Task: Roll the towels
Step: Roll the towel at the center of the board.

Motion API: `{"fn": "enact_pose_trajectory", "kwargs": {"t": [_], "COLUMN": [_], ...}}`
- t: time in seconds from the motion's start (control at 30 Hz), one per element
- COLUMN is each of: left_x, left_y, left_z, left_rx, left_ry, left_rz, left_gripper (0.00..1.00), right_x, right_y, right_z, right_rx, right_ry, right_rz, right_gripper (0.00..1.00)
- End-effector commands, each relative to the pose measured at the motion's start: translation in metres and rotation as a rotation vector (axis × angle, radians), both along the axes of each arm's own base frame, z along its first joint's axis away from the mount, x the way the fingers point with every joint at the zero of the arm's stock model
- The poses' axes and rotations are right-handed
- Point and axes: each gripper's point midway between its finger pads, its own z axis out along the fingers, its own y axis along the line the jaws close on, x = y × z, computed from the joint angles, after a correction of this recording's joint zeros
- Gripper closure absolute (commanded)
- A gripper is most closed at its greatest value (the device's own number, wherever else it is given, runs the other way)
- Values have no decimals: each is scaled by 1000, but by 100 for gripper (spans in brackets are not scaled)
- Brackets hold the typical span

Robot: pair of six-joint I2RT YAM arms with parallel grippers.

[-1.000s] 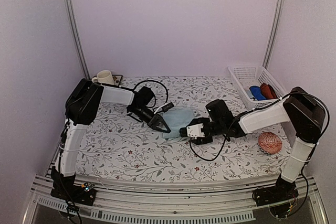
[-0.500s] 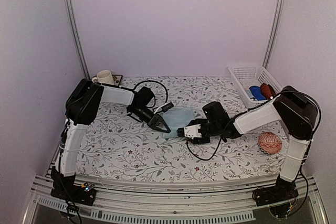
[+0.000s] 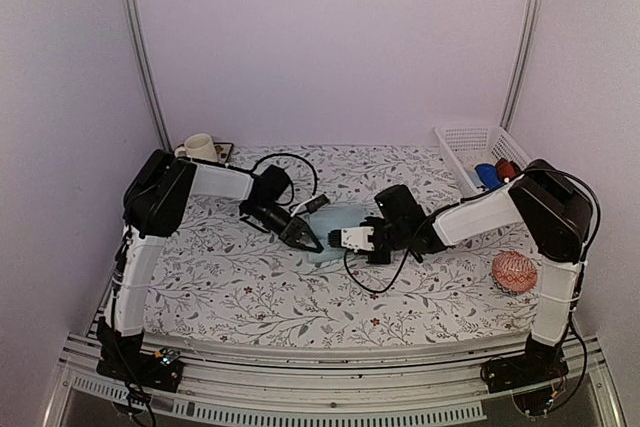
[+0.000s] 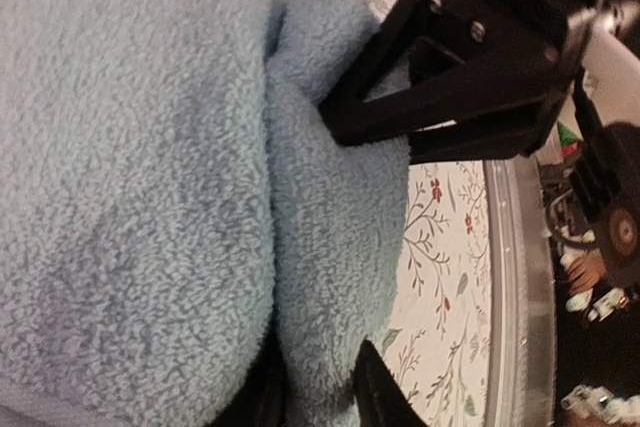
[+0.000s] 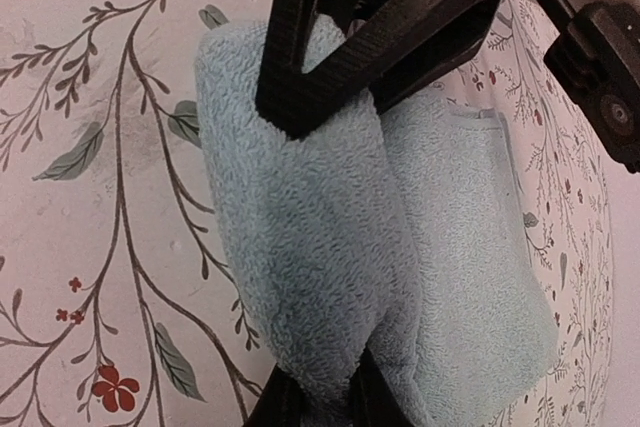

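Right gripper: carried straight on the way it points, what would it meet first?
The light blue towel: the right gripper is pinching a fold of it. Straight beyond, the left gripper faces it across the same towel and is probably next, though depth is hard to judge.

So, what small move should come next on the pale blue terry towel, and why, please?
Probably ease the left gripper off and back. The pale blue terry towel is already doubled into a thick bundle, both grippers crowd the same fold, and the right gripper pinches its edge; clearing the left would likely give it room to turn the roll.
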Motion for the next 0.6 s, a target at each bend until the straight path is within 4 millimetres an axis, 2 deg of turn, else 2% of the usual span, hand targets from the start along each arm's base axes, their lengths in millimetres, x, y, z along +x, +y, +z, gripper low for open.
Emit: {"fn": "enact_pose_trajectory", "kwargs": {"t": [0.0, 0.1, 0.2, 0.33, 0.57], "left_x": [11, 19, 26, 31, 31], "left_y": [37, 43, 49, 57, 67], "left_z": [-41, -27, -9, 15, 57], "left_rx": [211, 233, 250, 248, 219], "left_ry": [-67, -151, -248, -383, -677], "left_rz": [66, 83, 101, 131, 195], "left_gripper": [63, 36, 21, 9, 3], "right_x": [-32, -41, -49, -57, -67], "right_y": [-4, -6, -7, -6, -3], "right_z": [-20, -21, -20, -17, -5], "right_rx": [-54, -64, -62, -57, -35], "right_ry": [179, 250, 318, 399, 513], "right_rz": [46, 41, 26, 9, 23], "right_gripper": [94, 95, 95, 95, 95]}}
